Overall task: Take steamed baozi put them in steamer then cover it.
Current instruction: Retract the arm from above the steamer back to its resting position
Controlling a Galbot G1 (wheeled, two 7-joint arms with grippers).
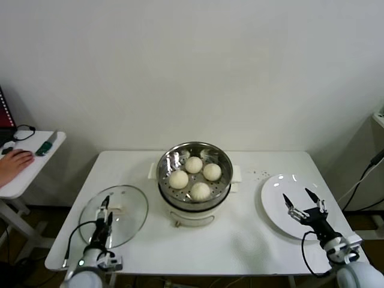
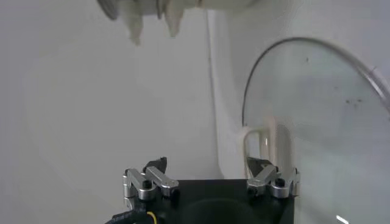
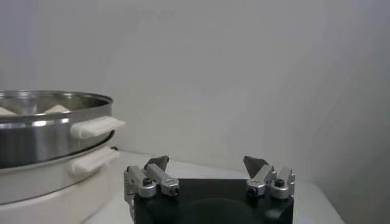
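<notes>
— So, where are our four round cream-white dough buns sitting?

— We are seeing them all inside the shiny round steel steamer basket. The clear glass lid is lying flat beside it.

— And our grippers?

— Our left gripper is hovering spread over the lid, seemingly near its white handle. Our right gripper is hanging spread above the flat white plate.

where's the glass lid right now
In the head view, the glass lid lies flat on the table at the robot's left, beside the steamer, with the open left gripper over its near edge.
</notes>
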